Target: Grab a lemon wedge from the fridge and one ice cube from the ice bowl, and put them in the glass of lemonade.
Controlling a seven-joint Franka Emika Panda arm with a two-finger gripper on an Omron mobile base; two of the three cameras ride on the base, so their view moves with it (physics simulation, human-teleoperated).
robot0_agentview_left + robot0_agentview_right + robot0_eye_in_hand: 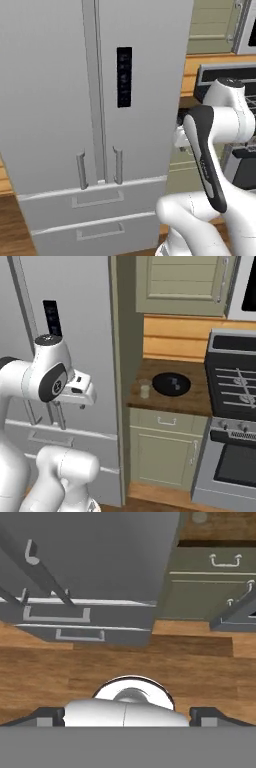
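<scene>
The tall grey French-door fridge (95, 125) stood shut, so the lemon wedge was presumably behind its doors and could not be seen; the step in hand was judged to be opening a door, best done by squaring up to the right vertical bar handle (118, 165), closing on its middle and pulling along the door's arc. On the brown wooden surface (197, 398) at about three o'clock from the fridge sat the wide, shallow black ice bowl (171, 384), with the small clear glass of lemonade (145, 388) just beside it at nine o'clock. The two-finger gripper (128, 713) pointed down at the wooden floor (125, 667), clear of the handles, with its jaws wide apart and holding nothing.
</scene>
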